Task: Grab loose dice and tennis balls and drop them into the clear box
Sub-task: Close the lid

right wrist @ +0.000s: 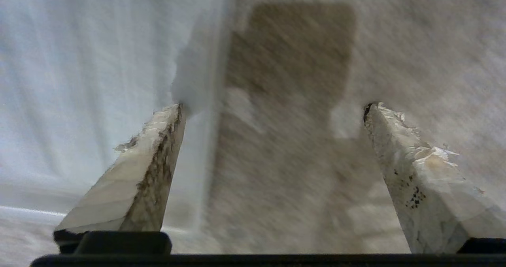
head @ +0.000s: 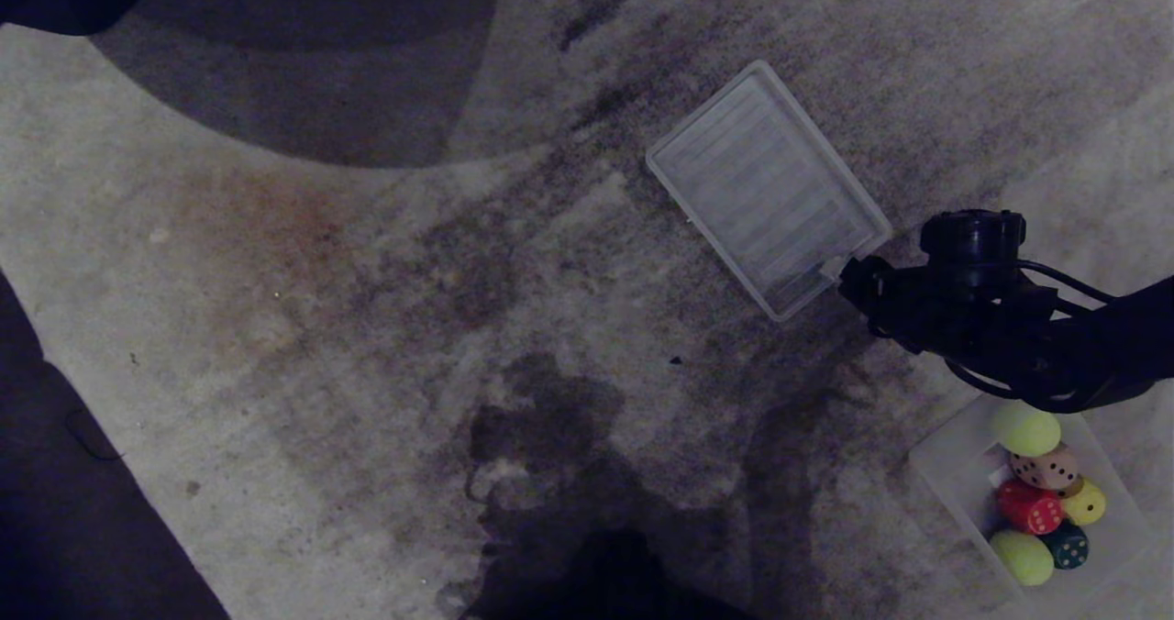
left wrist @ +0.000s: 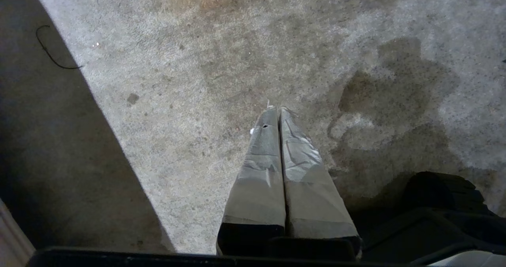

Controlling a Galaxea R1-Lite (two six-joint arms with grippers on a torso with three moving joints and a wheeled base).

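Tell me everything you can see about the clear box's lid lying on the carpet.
The lid is a flat rectangle of translucent whitish plastic with rounded corners, a raised rim and faint ribs across its face. It lies flat on the patterned grey carpet, turned diagonally, apart from the clear box nearer the robot. Nothing rests on it. The right hand, fingers open, sits at its near corner; contact cannot be told.

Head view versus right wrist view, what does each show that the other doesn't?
Only the head view shows the clear plastic box holding four dotted dice and two fuzzy yellow-green tennis balls. Only the right wrist view shows the right gripper's jaws up close, wide apart and empty. Both show the flat ribbed translucent lid and the mottled grey carpet.
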